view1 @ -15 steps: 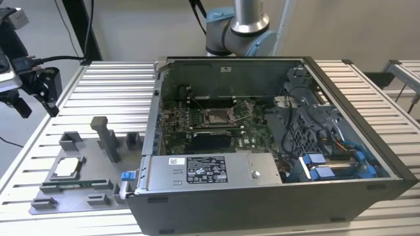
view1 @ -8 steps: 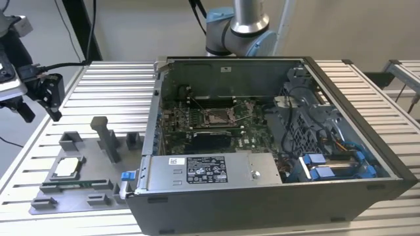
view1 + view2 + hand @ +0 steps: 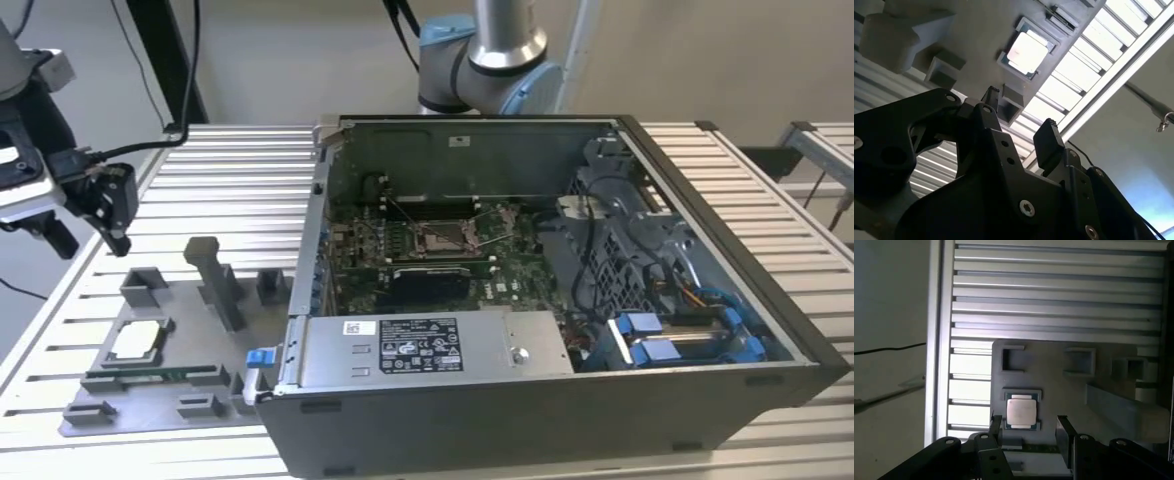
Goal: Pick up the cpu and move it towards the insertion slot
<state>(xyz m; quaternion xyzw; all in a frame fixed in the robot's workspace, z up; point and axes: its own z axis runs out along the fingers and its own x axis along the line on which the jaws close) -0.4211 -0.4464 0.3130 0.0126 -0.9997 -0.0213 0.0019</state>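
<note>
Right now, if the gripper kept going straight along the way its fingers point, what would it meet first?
Probably the cpu, lying in its grey holder. In the first wrist view it sits ahead of the open gripper, with nothing in between; the gap is hard to judge.

The arm (image 3: 483,50) runs off the exterior view's top edge, so you lose its middle links. In the first wrist view, fingers (image 3: 1064,432) of the gripper (image 3: 1029,432) cover part of the memory stick (image 3: 1040,446). At the insertion slot (image 3: 446,236), the lever is too small for you to judge.
</note>
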